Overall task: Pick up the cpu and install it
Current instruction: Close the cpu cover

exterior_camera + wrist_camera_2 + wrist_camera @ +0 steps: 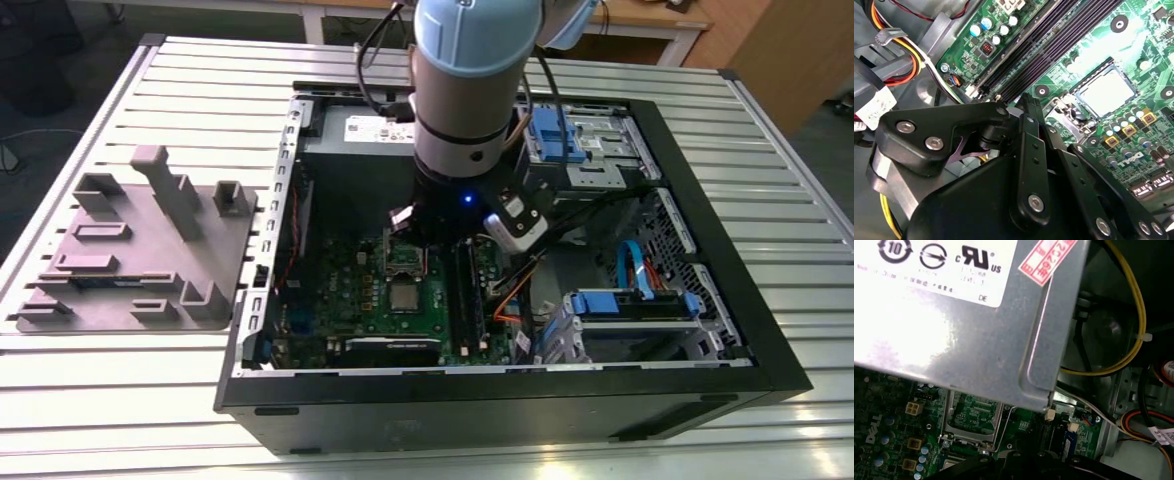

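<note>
On the exterior view's left, a grey moulded fixture [134,250] lies on the slatted table [80,400]. Right of it, inside the open computer case [507,400], the arm [467,90] holds its gripper [1021,102] low over the green board [354,300]. The gripper is closed. The cpu [403,297] lies flat on the board in the open socket [404,258], apart from the gripper.

Power-supply box [1004,350] cropped by edges

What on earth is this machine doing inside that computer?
A robot arm reaches down into an open computer case that lies on a slatted table. Its gripper hangs just above the green board. The cpu, a pale square chip, lies flat on that board, apart from the gripper and not held.
</note>
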`<act>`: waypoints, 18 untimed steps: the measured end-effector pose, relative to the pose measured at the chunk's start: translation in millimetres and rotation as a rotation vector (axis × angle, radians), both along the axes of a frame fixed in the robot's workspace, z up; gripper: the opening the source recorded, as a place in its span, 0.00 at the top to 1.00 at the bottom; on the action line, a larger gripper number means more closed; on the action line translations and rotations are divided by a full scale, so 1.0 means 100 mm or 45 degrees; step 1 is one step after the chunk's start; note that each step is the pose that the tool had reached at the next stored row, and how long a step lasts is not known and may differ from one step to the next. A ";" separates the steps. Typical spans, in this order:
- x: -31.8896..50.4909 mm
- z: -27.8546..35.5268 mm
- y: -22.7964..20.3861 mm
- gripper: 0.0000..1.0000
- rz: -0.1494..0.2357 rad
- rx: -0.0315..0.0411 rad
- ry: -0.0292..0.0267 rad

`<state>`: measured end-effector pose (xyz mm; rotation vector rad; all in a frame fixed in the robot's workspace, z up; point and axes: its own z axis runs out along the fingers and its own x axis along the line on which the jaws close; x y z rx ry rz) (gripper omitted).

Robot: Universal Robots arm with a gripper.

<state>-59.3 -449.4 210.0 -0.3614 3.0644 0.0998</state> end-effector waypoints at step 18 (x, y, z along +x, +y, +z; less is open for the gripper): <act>0.003 -0.012 0.103 0.90 0.000 0.0004 -0.0006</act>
